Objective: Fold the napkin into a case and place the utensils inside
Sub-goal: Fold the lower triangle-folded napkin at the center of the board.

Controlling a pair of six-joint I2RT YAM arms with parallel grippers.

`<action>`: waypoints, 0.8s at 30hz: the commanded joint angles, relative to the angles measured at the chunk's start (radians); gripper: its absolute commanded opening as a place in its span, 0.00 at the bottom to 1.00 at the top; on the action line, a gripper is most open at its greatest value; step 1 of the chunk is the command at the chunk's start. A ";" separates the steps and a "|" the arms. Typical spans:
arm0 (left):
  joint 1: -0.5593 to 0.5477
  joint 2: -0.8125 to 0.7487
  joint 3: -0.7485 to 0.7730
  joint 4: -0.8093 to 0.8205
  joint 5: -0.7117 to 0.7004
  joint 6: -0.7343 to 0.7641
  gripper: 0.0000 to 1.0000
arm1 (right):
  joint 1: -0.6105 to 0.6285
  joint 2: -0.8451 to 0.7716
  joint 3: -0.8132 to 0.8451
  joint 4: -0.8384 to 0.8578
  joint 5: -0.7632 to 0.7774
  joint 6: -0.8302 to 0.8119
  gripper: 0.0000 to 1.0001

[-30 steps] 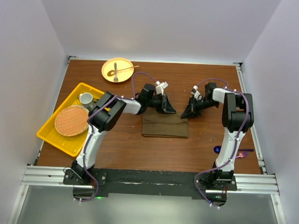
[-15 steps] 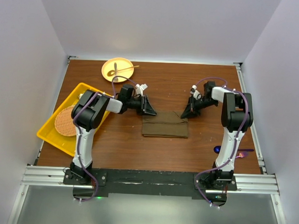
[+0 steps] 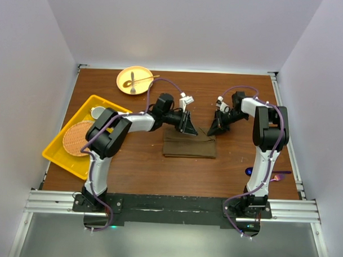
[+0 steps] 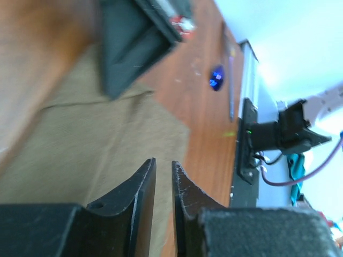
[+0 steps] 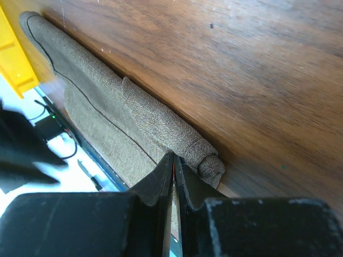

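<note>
The olive-brown napkin [image 3: 189, 146] lies folded into a flat rectangle in the middle of the table. Its far edge is rolled thick [image 5: 144, 115]. My left gripper [image 3: 189, 128] hovers over the far edge near its middle, jaws a narrow slit apart [image 4: 163, 163] with only cloth [image 4: 91, 155] showing beneath. My right gripper [image 3: 212, 130] is shut, tips [image 5: 172, 156] touching the rolled edge near the far right corner; no cloth shows between them. Two utensils [image 3: 137, 80] lie on the yellow plate [image 3: 123, 84]. A glossy blue spoon [image 3: 250, 171] lies by the right arm's base.
A yellow tray [image 3: 69, 161] at the left holds a round woven mat [image 3: 75, 141] and a cup [image 3: 98, 110], partly behind my left arm. A small purple item [image 3: 281, 177] lies at the table's right edge. The metal rail [image 3: 169, 206] runs along the near edge.
Half a second ago my left gripper had swung left to the napkin's far left corner; it has since come back right over the far edge. The right gripper has barely moved.
</note>
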 commanded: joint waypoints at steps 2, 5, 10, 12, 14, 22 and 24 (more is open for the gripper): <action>0.009 0.069 -0.022 0.026 -0.003 -0.059 0.21 | 0.002 0.010 0.003 0.023 0.199 -0.108 0.10; 0.055 0.121 -0.048 -0.006 -0.034 -0.117 0.20 | 0.002 0.004 -0.003 0.018 0.209 -0.128 0.11; 0.087 0.024 -0.068 -0.020 -0.037 -0.023 0.32 | 0.007 0.008 0.015 0.017 0.242 -0.166 0.11; 0.054 -0.039 -0.040 -0.115 -0.065 0.191 0.38 | 0.011 0.004 0.016 0.017 0.246 -0.183 0.11; -0.012 -0.133 -0.002 -0.289 -0.170 0.474 0.38 | 0.022 -0.002 0.016 0.014 0.257 -0.207 0.11; -0.245 -0.389 -0.267 -0.235 -0.571 0.996 0.41 | 0.038 -0.034 -0.010 0.034 0.294 -0.243 0.12; -0.295 -0.402 -0.290 -0.227 -0.595 1.064 0.41 | 0.041 -0.039 -0.016 0.034 0.308 -0.249 0.12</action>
